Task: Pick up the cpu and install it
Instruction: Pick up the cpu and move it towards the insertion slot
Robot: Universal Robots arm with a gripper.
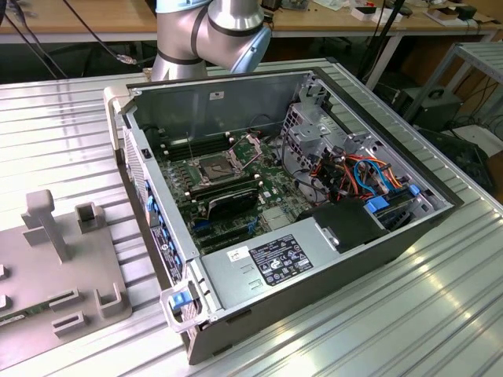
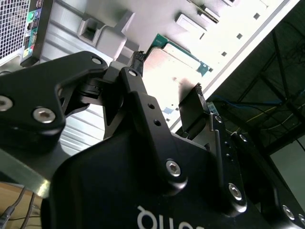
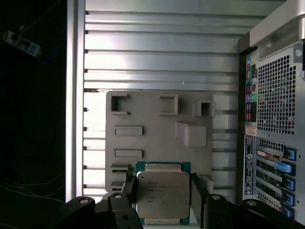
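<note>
The cpu [image 3: 162,193] is a flat square chip with a dull silver top on a green board. It sits between my two black fingers [image 3: 129,190], with the gripper [image 3: 163,185] shut on its opposite edges. It hangs well above the grey fixture plate [image 3: 157,114]. In the second wrist view the cpu [image 2: 174,59] shows from the side between the fingertips of the gripper [image 2: 167,74]. In the exterior view the dark socket [image 1: 215,168] lies on the motherboard inside the open computer case [image 1: 314,298], its hinged metal frame [image 1: 247,144] raised.
The case's rear panel [image 3: 274,143] with ports and a grille stands beside the plate. The plate [image 1: 55,267] carries raised grey blocks. Inside the case are a power supply [image 1: 275,263], cables [image 1: 357,173] and a drive cage. The arm [image 1: 212,31] rises behind the case.
</note>
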